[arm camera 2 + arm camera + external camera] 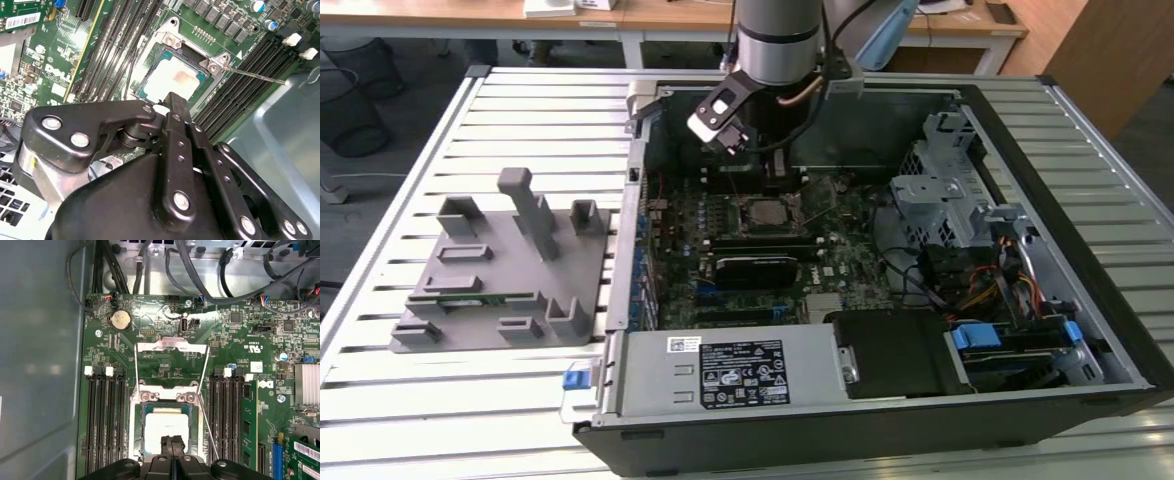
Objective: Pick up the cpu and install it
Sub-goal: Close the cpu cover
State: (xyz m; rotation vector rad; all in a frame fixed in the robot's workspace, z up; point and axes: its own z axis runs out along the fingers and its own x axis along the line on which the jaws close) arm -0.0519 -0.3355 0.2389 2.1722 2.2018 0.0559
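The cpu (165, 424), a pale silvery square chip with a smear on its top, lies flat in the motherboard socket (136, 425). In the second wrist view the cpu (170, 79) sits inside the metal socket frame. My gripper (172, 442) hangs just above the chip's edge, its two black fingers pressed together with nothing between them. The gripper (173, 100) has its tip over the chip's rim. In the exterior view the gripper (767, 185) reaches down into the open computer case, right above the cpu (761, 210).
The socket's load plate (172, 346) is flipped open and its thin lever (209, 432) stands free. Memory slots flank the socket; a green memory stick (248, 430) fills one. A grey part holder (494, 270) stands at the exterior view's left. Cables and a drive cage (947, 190) crowd the case.
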